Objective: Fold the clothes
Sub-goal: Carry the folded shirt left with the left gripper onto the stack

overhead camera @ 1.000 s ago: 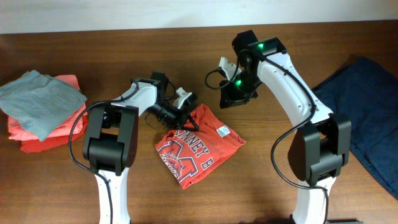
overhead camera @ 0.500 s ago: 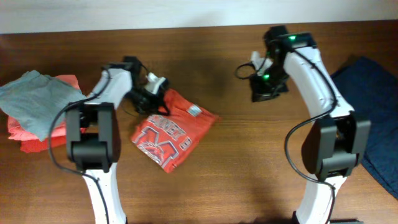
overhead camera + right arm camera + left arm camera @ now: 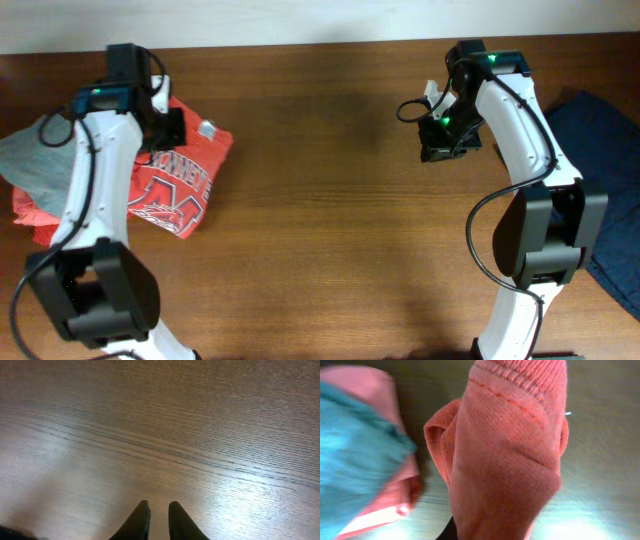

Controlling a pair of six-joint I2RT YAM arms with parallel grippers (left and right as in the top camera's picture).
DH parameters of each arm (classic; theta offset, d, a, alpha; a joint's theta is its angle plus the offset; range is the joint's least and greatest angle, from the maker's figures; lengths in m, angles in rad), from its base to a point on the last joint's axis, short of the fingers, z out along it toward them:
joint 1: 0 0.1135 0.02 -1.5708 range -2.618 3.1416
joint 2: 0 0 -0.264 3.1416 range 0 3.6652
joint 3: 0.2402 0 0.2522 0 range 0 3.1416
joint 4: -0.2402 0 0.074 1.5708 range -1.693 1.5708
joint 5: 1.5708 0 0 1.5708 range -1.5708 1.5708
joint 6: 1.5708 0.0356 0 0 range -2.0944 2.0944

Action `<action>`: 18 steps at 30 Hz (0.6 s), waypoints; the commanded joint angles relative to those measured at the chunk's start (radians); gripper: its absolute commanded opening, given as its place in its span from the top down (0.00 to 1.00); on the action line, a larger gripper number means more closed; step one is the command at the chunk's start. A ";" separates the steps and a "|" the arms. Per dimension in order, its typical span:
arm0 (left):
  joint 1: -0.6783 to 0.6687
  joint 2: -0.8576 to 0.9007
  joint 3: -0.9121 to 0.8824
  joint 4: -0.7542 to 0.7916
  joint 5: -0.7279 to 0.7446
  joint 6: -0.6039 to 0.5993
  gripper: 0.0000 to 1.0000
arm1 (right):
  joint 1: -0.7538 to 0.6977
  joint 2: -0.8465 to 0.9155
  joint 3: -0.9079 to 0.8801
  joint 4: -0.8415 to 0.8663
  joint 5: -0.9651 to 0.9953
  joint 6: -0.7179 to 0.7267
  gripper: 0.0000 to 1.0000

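The folded red-orange T-shirt (image 3: 178, 185), with white lettering and the M logo facing up, hangs from my left gripper over the table's left. My left gripper (image 3: 165, 127) is shut on its upper edge. In the left wrist view the shirt's fabric (image 3: 505, 460) fills the middle of the frame and hides the jaws. My right gripper (image 3: 446, 140) hangs over bare wood at the right, far from the shirt. Its fingers (image 3: 159, 510) are nearly together and hold nothing.
A grey folded top (image 3: 40, 160) lies on a coral-pink folded garment (image 3: 30, 215) at the far left, just beside the shirt; both show in the left wrist view (image 3: 355, 445). A dark blue cloth (image 3: 600, 170) lies at the right edge.
My left gripper has lifted the T-shirt and carried it left over the table, up to the folded pile. My right arm has drawn a little further right and up.
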 commanded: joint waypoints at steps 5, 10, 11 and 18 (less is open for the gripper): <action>0.137 -0.062 0.021 0.085 -0.084 -0.018 1.00 | -0.001 -0.040 0.019 -0.006 0.011 -0.010 0.81; 0.307 -0.053 0.021 0.266 -0.083 -0.033 1.00 | -0.001 -0.040 0.019 -0.007 0.011 -0.010 0.81; 0.320 -0.050 0.021 0.277 -0.083 -0.033 1.00 | -0.001 -0.040 0.019 -0.007 0.011 -0.010 0.81; 0.463 0.003 0.021 0.321 -0.083 -0.033 1.00 | 0.000 -0.040 0.019 -0.008 0.011 -0.010 0.81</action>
